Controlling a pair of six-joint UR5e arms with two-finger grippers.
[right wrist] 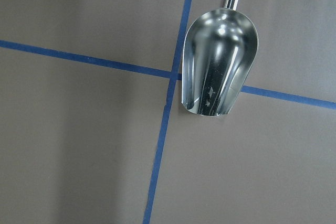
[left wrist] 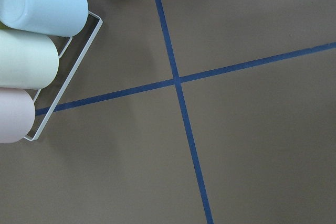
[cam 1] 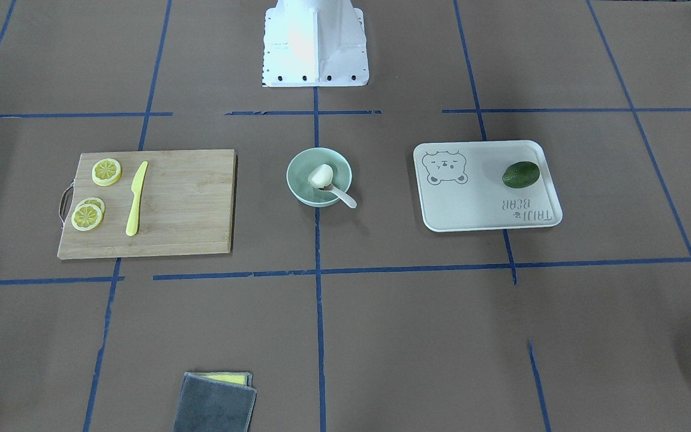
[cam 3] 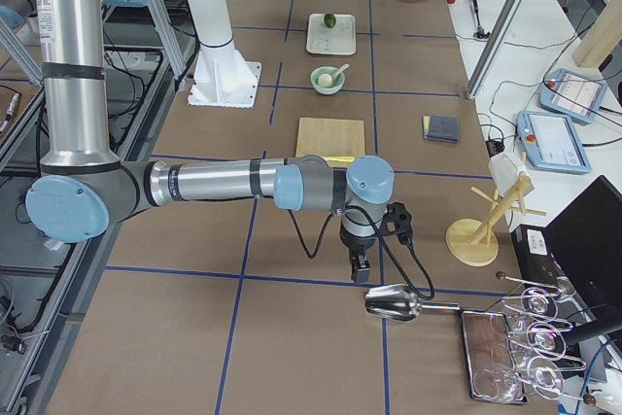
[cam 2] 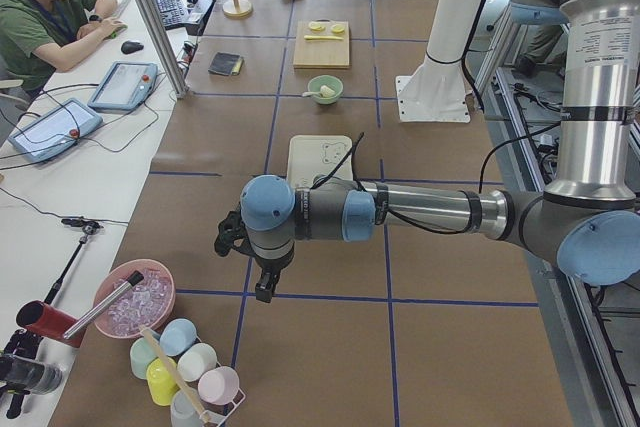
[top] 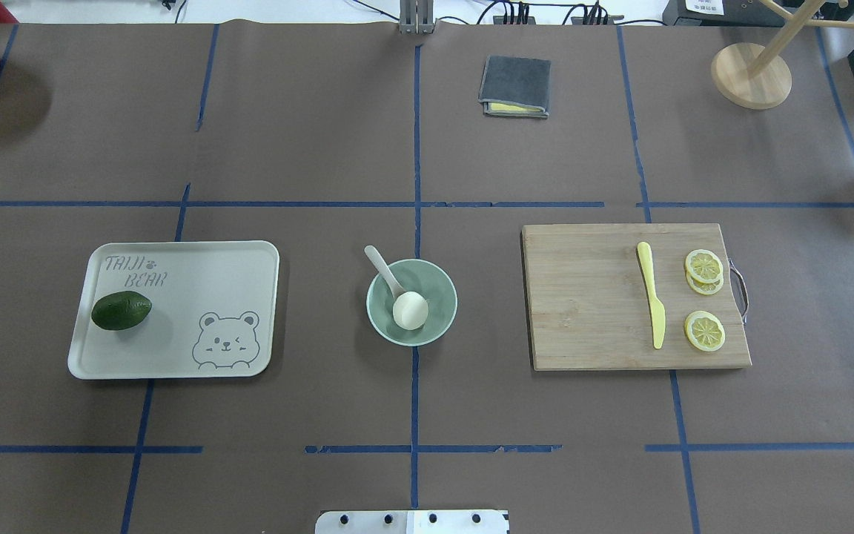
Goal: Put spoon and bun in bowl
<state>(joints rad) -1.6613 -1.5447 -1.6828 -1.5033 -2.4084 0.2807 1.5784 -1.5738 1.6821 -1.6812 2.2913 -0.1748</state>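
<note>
The pale mint-green bowl [cam 1: 297, 180] stands at the table's middle, in front of the robot's base. The white bun [cam 1: 321, 175] lies inside it. The off-white spoon [cam 1: 344, 196] rests with its scoop in the bowl beside the bun and its handle over the rim. The overhead view shows the same: bowl [top: 438, 293], bun [top: 411, 310], spoon [top: 379, 263]. My left gripper [cam 2: 262, 287] hangs far off at the table's left end, and my right gripper [cam 3: 362, 267] at the right end. Both appear only in side views, so I cannot tell if they are open or shut.
A white bear tray [top: 175, 356] holds a dark green avocado [top: 121, 310]. A wooden cutting board [top: 583, 304] carries a yellow knife [top: 651, 300] and lemon slices [top: 704, 331]. A folded grey cloth [top: 515, 85] lies farther out. A metal scoop [right wrist: 220, 66] and a cup rack [left wrist: 31, 51] sit at the table's ends.
</note>
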